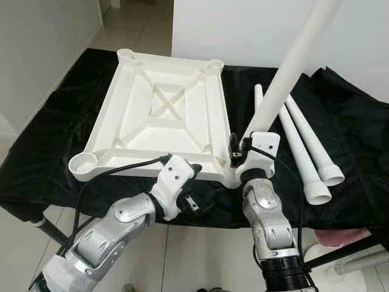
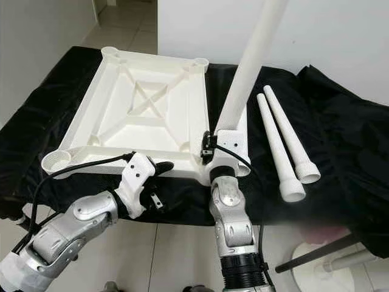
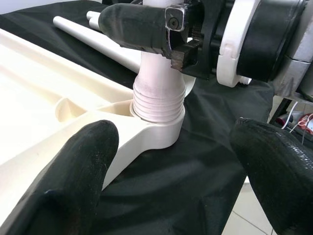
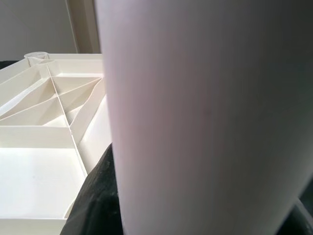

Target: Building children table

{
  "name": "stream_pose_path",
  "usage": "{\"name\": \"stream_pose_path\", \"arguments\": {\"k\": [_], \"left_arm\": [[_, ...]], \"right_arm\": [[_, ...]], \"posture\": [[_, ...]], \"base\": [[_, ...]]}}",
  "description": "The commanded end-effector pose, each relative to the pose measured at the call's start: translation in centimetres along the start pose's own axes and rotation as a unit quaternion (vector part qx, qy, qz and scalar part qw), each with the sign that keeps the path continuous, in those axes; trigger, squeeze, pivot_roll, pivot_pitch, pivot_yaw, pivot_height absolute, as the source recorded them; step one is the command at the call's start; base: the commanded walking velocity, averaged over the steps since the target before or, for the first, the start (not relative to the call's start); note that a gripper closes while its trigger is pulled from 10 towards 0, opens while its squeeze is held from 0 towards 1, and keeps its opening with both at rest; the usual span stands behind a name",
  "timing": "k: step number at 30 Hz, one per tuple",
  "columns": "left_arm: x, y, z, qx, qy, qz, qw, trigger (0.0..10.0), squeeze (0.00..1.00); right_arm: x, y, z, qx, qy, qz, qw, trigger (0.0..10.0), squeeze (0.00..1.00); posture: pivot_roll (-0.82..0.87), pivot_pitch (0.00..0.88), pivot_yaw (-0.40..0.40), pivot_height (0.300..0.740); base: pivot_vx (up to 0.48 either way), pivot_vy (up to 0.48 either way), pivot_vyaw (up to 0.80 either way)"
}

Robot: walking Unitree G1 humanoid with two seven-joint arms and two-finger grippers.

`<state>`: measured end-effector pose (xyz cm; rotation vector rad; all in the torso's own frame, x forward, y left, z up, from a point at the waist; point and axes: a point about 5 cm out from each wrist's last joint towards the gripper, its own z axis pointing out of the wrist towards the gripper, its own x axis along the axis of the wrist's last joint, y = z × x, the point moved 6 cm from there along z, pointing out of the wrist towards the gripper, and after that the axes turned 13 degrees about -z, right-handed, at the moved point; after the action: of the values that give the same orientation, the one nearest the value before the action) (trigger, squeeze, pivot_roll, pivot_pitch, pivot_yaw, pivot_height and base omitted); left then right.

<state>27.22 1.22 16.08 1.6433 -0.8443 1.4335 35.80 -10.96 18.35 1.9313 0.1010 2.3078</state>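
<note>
Silver jointed arms, white wrists, black cables, black-fingered pincers

You get even, diffuse indoor light in both eye views, bright and sharp, with no motion blur. The white tabletop [image 1: 164, 115] reads clean without blown highlights, and the black cloth [image 1: 340, 134] on the surface swallows most shadow detail. Straight lines bow slightly toward the frame edges. In the left wrist view the left tool's fingertips [image 3: 73, 181] are soft and out of focus. In the right wrist view the leg [image 4: 205, 117] just ahead of the tool is a blurred pale mass.
</note>
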Motion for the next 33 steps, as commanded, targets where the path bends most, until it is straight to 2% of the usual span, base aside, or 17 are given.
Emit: {"name": "stream_pose_path", "arguments": {"k": [1,2,3,4,8,9,10,15,22,24,25,26,27,29,30,31,33], "left_arm": [[-0.3,1.0,-0.3,-0.053,-0.016,0.004,0.998,10.0,0.00],[-0.3,1.0,-0.3,-0.053,-0.016,0.004,0.998,10.0,0.00],[-0.3,1.0,-0.2,-0.052,-0.016,0.005,0.999,10.0,0.00],[-0.2,1.0,-0.2,-0.052,-0.015,0.005,0.999,10.0,0.00],[-0.3,1.0,-0.2,-0.053,-0.016,0.004,0.998,10.0,0.00],[-0.3,1.0,-0.2,-0.053,-0.016,0.004,0.998,10.0,0.00],[-0.3,1.0,-0.2,-0.053,-0.016,0.004,0.998,10.0,0.00],[-0.2,1.0,-0.2,-0.055,-0.016,0.003,0.998,10.0,0.00],[-0.2,1.0,-0.2,-0.055,-0.017,0.004,0.998,10.0,0.00],[-0.2,0.9,-0.2,-0.056,-0.016,0.004,0.998,10.0,0.00],[-0.1,0.9,-0.1,-0.056,-0.017,0.005,0.998,10.0,0.00],[-0.1,0.9,-0.1,-0.056,-0.017,0.005,0.998,10.0,0.00],[-0.1,0.9,-0.1,-0.056,-0.016,0.006,0.998,10.0,0.00],[-0.1,0.9,-0.1,-0.056,-0.016,0.006,0.998,10.0,0.00],[-0.1,0.9,-0.1,-0.057,-0.017,0.007,0.998,10.0,0.00],[-0.1,0.9,-0.1,-0.057,-0.017,0.007,0.998,10.0,0.00],[-0.3,1.0,0.0,-0.058,-0.021,0.010,0.998,10.0,0.00]], "right_arm": [[-2.2,0.5,-0.7,-0.005,-0.037,0.019,0.999,10.0,0.00],[-2.2,0.5,-0.7,-0.005,-0.037,0.019,0.999,10.0,0.00],[-2.1,0.7,-0.6,-0.002,-0.032,0.023,0.999,10.0,0.28],[-1.9,0.7,-0.6,0.004,-0.025,0.024,0.999,10.0,1.00],[-0.8,0.9,-0.3,0.022,0.001,0.016,1.000,10.0,1.00],[-0.5,0.5,-0.4,0.057,0.010,0.021,0.998,10.0,0.00],[-0.5,0.5,-0.4,0.057,0.010,0.021,0.998,10.0,0.00],[0.2,-0.4,-0.6,0.145,0.034,0.024,0.989,10.0,0.00],[0.3,-0.1,-0.3,0.184,0.046,0.010,0.982,10.0,0.00],[0.4,0.1,-0.1,0.211,0.056,-0.005,0.976,10.0,0.00],[0.4,-0.1,0.0,0.248,0.064,-0.021,0.966,10.0,0.00],[0.4,-0.1,0.0,0.248,0.064,-0.021,0.966,10.0,0.00],[0.3,-0.3,-0.1,0.275,0.066,-0.030,0.959,10.0,0.00],[0.3,-0.3,-0.1,0.275,0.066,-0.030,0.959,10.0,0.00],[0.2,-0.5,-0.2,0.304,0.067,-0.037,0.950,10.0,0.00],[0.2,-0.5,-0.2,0.304,0.067,-0.037,0.950,10.0,0.00],[-0.3,-0.5,0.0,0.335,0.061,-0.052,0.939,10.0,0.00]], "posture": [[0.04,0.106,-0.076,0.740],[0.04,0.106,-0.076,0.740],[0.04,0.106,-0.077,0.740],[0.04,0.108,-0.077,0.740],[0.04,0.111,-0.075,0.740],[0.04,0.112,-0.071,0.740],[0.04,0.112,-0.071,0.740],[0.03,0.114,-0.069,0.740],[0.03,0.110,-0.062,0.740],[0.03,0.108,-0.061,0.740],[0.04,0.105,-0.059,0.740],[0.04,0.105,-0.059,0.740],[0.04,0.105,-0.059,0.740],[0.04,0.105,-0.059,0.740],[0.04,0.103,-0.057,0.740],[0.04,0.103,-0.057,0.740],[0.04,0.099,-0.055,0.740]], "base": [[0.000,0.000,0.00],[0.000,0.000,0.00],[0.000,0.000,0.00],[0.000,0.000,0.00],[0.000,0.000,0.00],[0.000,0.000,0.00],[0.000,0.000,0.00],[0.000,0.000,0.00],[0.000,0.000,0.00],[0.000,0.000,0.00],[0.000,0.000,0.00],[0.000,0.000,0.00],[0.000,0.000,0.00],[0.000,0.000,0.00],[0.000,0.000,0.00],[0.000,0.000,0.00],[0.000,0.000,0.00]]}}
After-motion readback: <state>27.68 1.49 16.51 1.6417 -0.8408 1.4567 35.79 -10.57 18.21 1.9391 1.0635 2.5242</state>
